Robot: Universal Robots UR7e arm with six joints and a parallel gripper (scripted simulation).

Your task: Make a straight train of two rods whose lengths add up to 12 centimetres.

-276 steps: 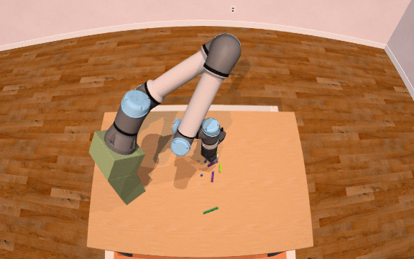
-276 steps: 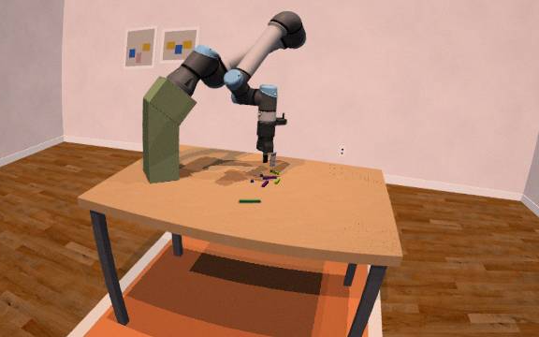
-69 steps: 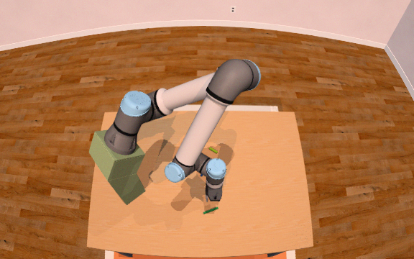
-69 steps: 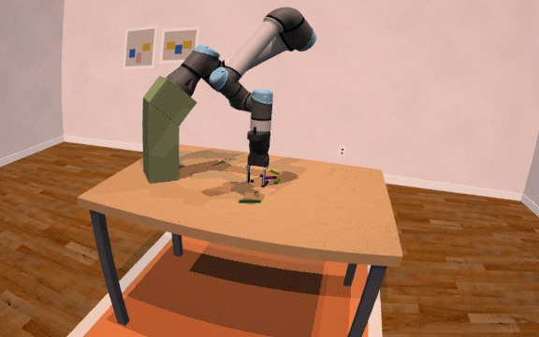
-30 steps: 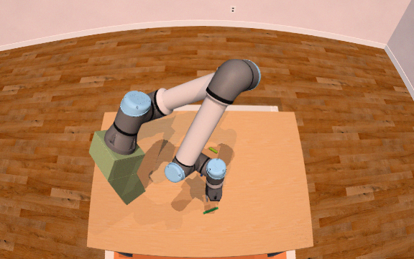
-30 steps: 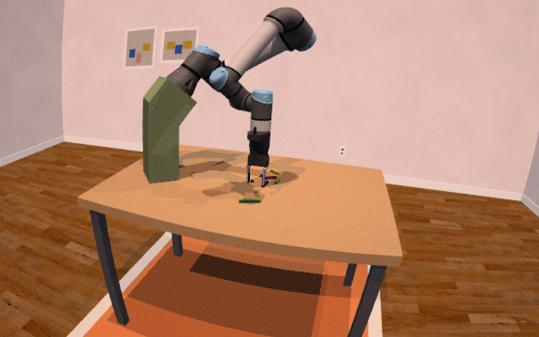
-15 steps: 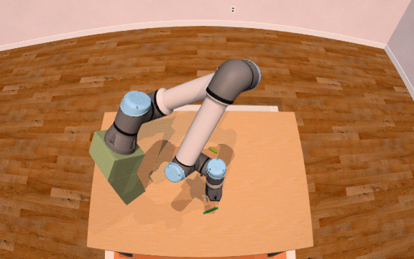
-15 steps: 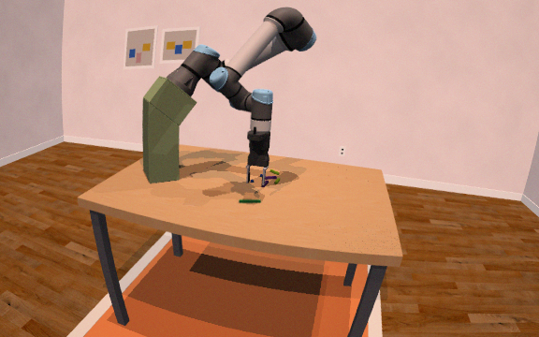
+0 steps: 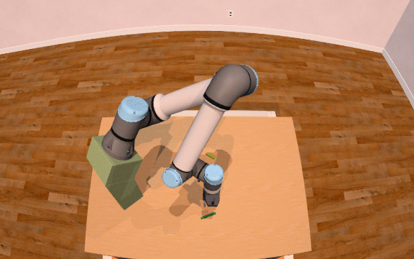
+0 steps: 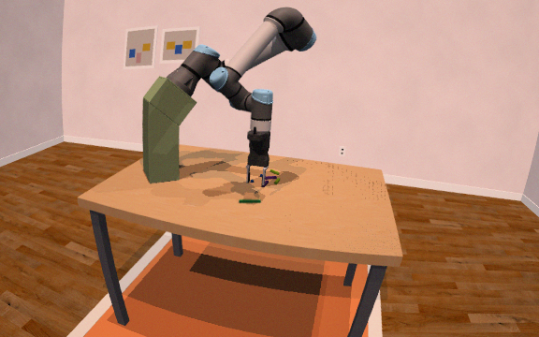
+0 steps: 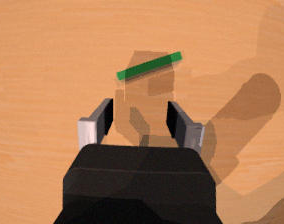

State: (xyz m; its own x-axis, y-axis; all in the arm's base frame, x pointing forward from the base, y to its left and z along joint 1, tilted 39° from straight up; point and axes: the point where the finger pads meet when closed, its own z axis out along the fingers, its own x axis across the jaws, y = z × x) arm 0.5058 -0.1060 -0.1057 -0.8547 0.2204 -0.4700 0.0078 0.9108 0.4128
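So I'm driving this one remotely, and it all hangs on the green rod [image 9: 208, 216] [image 10: 250, 201] [image 11: 149, 66]. It's flat on the counter [image 9: 264, 180] [image 10: 326, 220] [image 11: 23, 100], a bit ahead of the end effector [image 9: 210, 206] [image 10: 256, 182] [image 11: 140, 111] in the wrist cam, not between the fingers. Only one arm, so no debate about which is nearer. The fingers are wide apart with nothing in them, up off the wood.

The rod's long axis runs mostly side to side in that view, right end tipped away, so it's closer to lining up with the closing direction than crossing it. If I go for it, I'd want forward travel, a big wrist turn, then down over the middle.

Thing is, green is 8 and I can't spot an orange 4 to pair with it. In the exterior view I think I see two purple rods [image 10: 270, 178] [image 10: 265, 183] behind the end effector, and 6+6 works. My guess: green's either a spare or its partner is hidden.
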